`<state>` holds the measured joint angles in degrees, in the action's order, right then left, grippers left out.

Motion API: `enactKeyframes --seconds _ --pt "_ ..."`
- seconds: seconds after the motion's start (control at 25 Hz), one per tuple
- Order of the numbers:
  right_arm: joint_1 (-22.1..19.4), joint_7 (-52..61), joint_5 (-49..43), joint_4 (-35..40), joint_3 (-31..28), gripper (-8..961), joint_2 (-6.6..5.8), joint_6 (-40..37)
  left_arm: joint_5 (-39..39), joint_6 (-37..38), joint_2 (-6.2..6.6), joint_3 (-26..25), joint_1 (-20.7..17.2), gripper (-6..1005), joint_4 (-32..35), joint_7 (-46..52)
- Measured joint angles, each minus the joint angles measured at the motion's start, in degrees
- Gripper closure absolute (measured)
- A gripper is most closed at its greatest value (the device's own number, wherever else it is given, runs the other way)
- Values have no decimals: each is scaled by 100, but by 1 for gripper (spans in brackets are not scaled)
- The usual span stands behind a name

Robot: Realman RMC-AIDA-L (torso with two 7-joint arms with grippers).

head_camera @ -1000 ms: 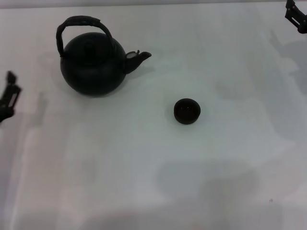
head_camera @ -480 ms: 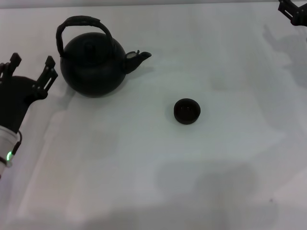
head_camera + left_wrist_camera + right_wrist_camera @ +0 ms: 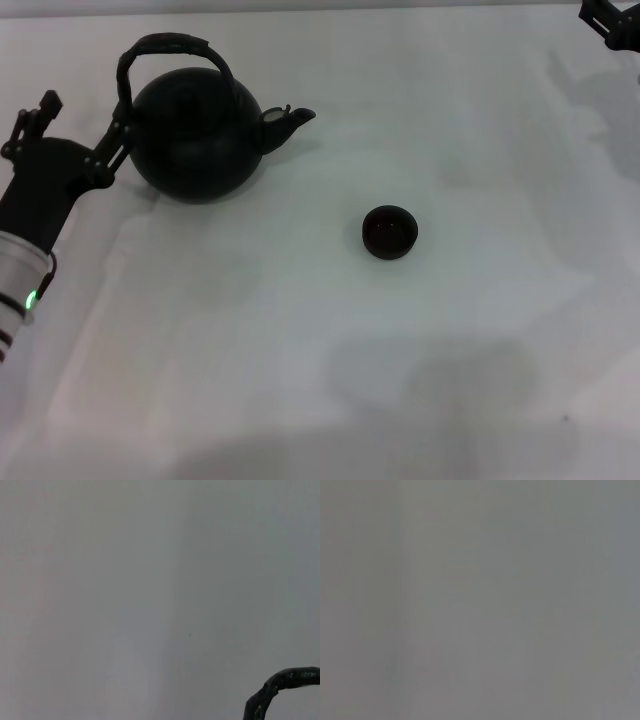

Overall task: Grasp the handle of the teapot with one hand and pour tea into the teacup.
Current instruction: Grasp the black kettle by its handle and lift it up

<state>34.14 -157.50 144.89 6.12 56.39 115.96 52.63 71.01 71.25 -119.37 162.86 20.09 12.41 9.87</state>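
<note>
Left gripper (image 3: pixel 82 122): black, at the end of a white arm with a green light. Its two fingers are spread apart and hold nothing. One finger tip (image 3: pixel 118 128) is right at the teapot's left side; whether it touches cannot be told.
Handle (image 3: pixel 170 48): a dark hoop standing up over the pot. It is up and to the right of the left gripper, and no finger is around it. A bit of it also shows in the left wrist view (image 3: pixel 285 682).
Teapot (image 3: pixel 195 135): big, round and black, sitting upright on the bench. Its spout (image 3: pixel 290 119) points to the right.
Teacup (image 3: pixel 389 232): small and dark, well apart from the teapot, on its spout side and nearer the robot.
Bench (image 3: pixel 320 380): white and plain.
Right gripper (image 3: pixel 612 22): only a bit shows, in the far right corner, far from the pot and cup.
</note>
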Motion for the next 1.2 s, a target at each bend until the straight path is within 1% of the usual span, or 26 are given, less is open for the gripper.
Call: enactKeyframes --seconds 0.56,0.96,1.08,1.16,1.2 --pt "7 60 4 -6 4 84 9 -4 -9 -658 5 -5 458 152 -115 -3" --pt "-4 80 4 -18 4 84 14 -1 -8 -717 9 -30 525 152 -215 -3" --pt "-4 86 3 -25 4 84 14 1 24 -833 5 -51 534 153 -240 -9" --pt "-10 92 -3 -21 4 84 14 1 44 -879 12 -70 542 328 -274 -10" --pt "-11 99 -6 -16 4 84 14 3 47 -886 15 -72 547 367 -292 -10"
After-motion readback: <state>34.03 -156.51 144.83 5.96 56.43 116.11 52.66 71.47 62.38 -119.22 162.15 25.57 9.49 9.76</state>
